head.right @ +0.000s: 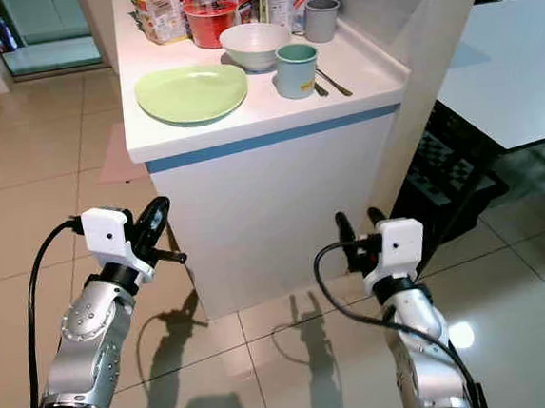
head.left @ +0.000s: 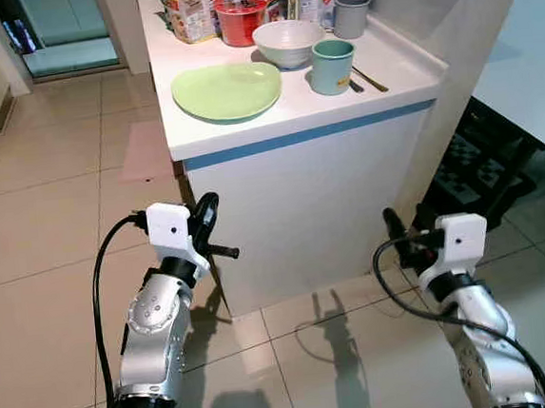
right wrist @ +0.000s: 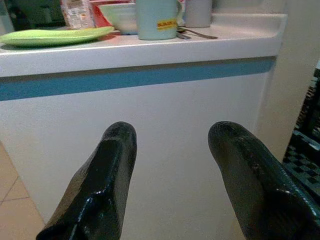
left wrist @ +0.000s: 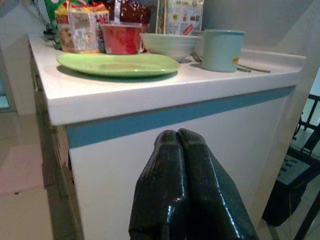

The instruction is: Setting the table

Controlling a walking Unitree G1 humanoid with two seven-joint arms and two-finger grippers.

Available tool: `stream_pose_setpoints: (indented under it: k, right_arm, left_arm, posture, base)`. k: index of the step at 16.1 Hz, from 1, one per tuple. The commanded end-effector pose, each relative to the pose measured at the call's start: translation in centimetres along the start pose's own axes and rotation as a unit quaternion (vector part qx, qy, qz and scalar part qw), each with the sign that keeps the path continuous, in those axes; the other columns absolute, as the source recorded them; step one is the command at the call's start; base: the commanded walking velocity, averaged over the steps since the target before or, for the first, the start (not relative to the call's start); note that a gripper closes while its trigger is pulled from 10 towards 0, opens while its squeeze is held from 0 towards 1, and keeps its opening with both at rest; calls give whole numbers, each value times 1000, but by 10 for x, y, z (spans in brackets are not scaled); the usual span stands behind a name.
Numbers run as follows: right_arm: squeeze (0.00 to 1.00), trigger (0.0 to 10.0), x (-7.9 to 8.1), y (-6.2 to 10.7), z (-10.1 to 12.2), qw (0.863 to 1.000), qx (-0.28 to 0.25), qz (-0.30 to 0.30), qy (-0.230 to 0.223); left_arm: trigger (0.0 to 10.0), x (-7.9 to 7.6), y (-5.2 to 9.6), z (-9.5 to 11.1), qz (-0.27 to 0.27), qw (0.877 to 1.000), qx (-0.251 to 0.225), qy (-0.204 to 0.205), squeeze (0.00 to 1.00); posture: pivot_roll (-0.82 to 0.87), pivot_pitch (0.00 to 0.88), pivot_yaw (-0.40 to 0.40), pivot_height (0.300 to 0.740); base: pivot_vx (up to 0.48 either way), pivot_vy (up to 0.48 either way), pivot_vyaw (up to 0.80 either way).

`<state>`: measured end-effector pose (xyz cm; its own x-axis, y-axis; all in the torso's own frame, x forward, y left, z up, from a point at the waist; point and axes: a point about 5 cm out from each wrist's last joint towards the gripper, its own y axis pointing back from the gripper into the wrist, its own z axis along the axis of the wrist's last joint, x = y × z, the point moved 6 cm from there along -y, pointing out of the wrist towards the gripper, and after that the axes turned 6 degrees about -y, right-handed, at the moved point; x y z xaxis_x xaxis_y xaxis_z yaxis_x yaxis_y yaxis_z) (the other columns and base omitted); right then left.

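The robot stands on a tiled floor [head.left: 42,186] facing the end of a white desk [head.left: 327,175] with a blue stripe under its top edge. Both arms are raised in front of the desk's end panel, below the level of the top.

The left pincer [left wrist: 185,190] has its two black fingers pressed together, tip to tip, with nothing between them; it touches nothing and points at the white panel. The right pincer [right wrist: 172,150] is spread, its two fingers well apart with a clear gap, holding nothing and also aimed at the panel.

On the desk top lies a green plate [head.left: 227,90], flat and near the front edge toward the robot's left. Behind it to the right sits a white bowl [head.left: 287,42], and just beside the bowl stands a teal cup [head.left: 332,67] with a yellow label. Cutlery [head.left: 369,79] lies just to the right of the cup. Farther back are a red container [head.left: 240,20], a grey cup [head.left: 351,14] and food packages [head.left: 191,9].
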<state>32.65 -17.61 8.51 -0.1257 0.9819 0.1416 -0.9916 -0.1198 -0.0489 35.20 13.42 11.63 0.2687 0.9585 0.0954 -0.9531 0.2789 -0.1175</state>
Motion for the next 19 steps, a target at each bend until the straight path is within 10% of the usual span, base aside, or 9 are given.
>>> stream_pose_setpoints:
  k: [1, 19]
  right_arm:
    - [0, 10000, -3, -2, 0, 1000, 3, -4, -3]
    - [0, 10000, -31, -9, -7, 995, 33, -74, -57]
  left_arm:
    - [10000, 0, -3, 0, 2, 1000, 2, -4, 0]
    - [10000, -6, -3, 0, 7, 1000, -3, 1, 0]
  posture:
    - [-7, 0, 30, 740]
    - [-7, 0, 12, 740]
  base:
    - [0, 0, 0]
    - [0, 0, 0]
